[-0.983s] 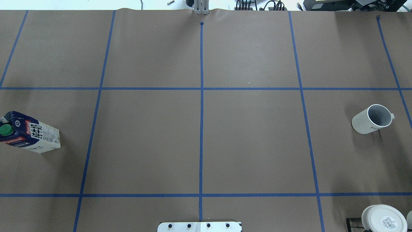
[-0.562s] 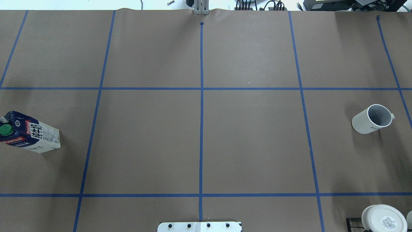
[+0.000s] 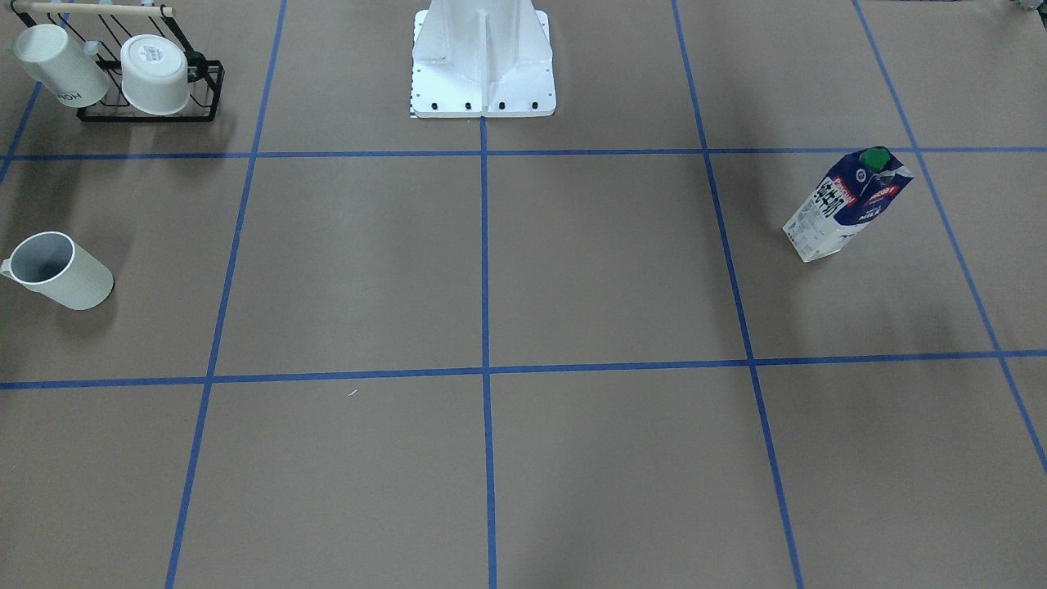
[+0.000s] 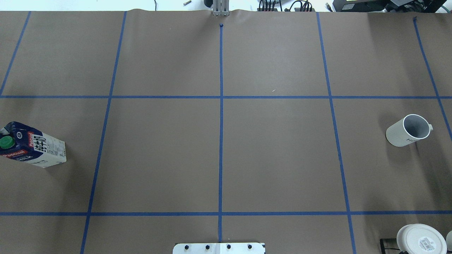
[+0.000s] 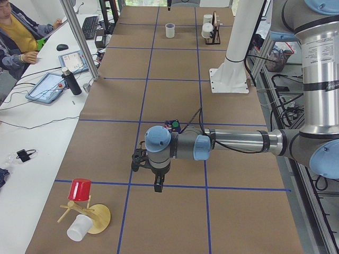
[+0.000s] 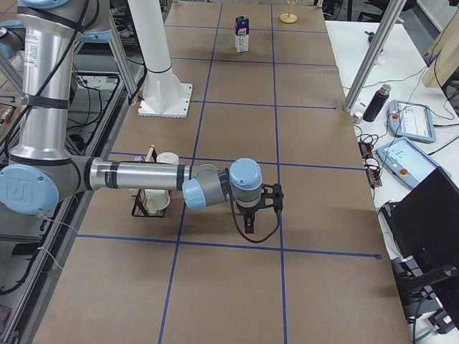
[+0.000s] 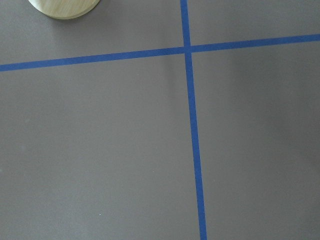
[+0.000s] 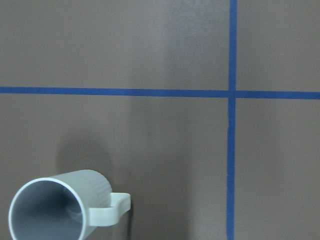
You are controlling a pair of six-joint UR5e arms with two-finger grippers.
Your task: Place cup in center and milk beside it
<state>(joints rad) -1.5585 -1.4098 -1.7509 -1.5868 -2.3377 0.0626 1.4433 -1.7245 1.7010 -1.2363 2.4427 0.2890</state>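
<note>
Left gripper [image 5: 158,185] hung fingers-down off the near arm in the left-end view, right over a tape line, and from that angle nobody could tell whether the jaws were apart or together. Same call for the right gripper [image 6: 248,226], pointing down off the near arm in the right-end view: it could not be judged. On to the big stuff: the table [image 4: 275,158] lay under brown paper, cut into squares by blue tape [image 4: 221,141]. The white pedestal [image 3: 483,57] sat at 6 o'clock in the overhead view. Reading the clock from the table's middle in that view, the milk [image 4: 33,145] stood upright way out at 9 o'clock, green cap on top and nothing touching it. The cup [image 4: 408,130] stood mouth-up far out at 3 o'clock, its handle turned toward the 3 o'clock edge. Cup and milk were well apart, with the centre squares between them. In the right wrist view the cup showed at 7 o'clock of the frame. Down at 5 o'clock a black rack [image 3: 208,90] held two white cups [image 3: 155,74]. Beyond the milk's end, a wooden stand [image 5: 98,219] carried a red cup [image 5: 80,189].
</note>
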